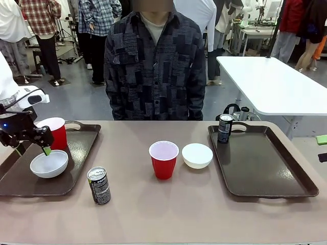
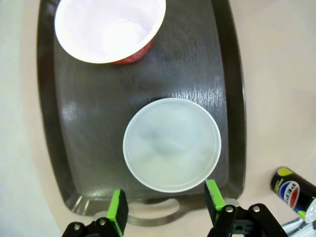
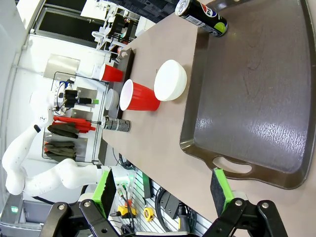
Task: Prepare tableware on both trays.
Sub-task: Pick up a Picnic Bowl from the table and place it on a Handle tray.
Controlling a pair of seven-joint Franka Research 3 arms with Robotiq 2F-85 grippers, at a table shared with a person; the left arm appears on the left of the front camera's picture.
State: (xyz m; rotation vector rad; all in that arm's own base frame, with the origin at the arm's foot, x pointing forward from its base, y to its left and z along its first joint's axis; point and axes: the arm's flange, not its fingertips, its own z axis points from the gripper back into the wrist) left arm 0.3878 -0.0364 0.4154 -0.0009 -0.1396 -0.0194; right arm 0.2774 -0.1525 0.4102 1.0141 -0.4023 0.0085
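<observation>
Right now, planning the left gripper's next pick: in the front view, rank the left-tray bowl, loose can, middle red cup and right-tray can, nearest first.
From the left gripper:
1. White bowl, on the left tray, just below it.
2. Loose can, right of that tray.
3. Red cup, centre.
4. Tray can, right tray's far corner.

Glossy, finely grained plastic tray (image 2: pixel 84 128); on it a smooth white bowl (image 2: pixel 171 144), beside it a shiny metal-topped can (image 1: pixel 99 185).

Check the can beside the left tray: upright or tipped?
Upright. The can stands on the table, silver top up, just outside the left tray.
</observation>
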